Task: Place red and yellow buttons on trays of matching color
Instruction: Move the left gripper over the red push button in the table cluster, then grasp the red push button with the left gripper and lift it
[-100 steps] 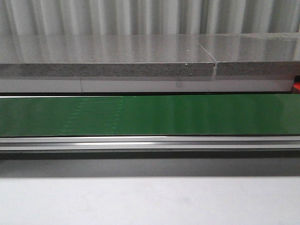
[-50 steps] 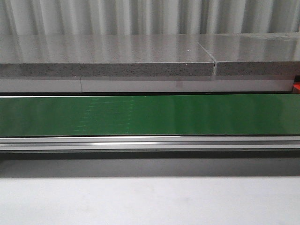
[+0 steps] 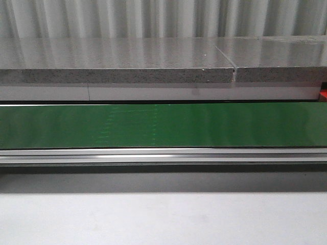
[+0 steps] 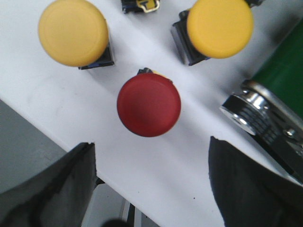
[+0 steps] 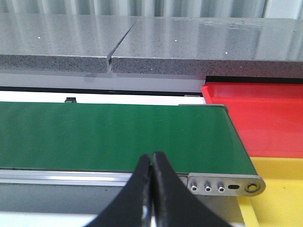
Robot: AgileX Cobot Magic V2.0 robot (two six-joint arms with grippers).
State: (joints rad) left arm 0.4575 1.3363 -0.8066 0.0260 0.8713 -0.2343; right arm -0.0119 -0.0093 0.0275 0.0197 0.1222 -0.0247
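Directly below the spread left claw (image 4: 151,184), a red button (image 4: 148,104) sits on the white surface (image 4: 61,99) between two yellow buttons (image 4: 72,31); right claw (image 5: 152,177) pressed together.

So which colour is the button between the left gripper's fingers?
Red button, clearest in the left wrist view.

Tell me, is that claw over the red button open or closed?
Open. In the left wrist view the left gripper has its two dark fingers wide apart, and the red button sits untouched on the white surface beyond them.
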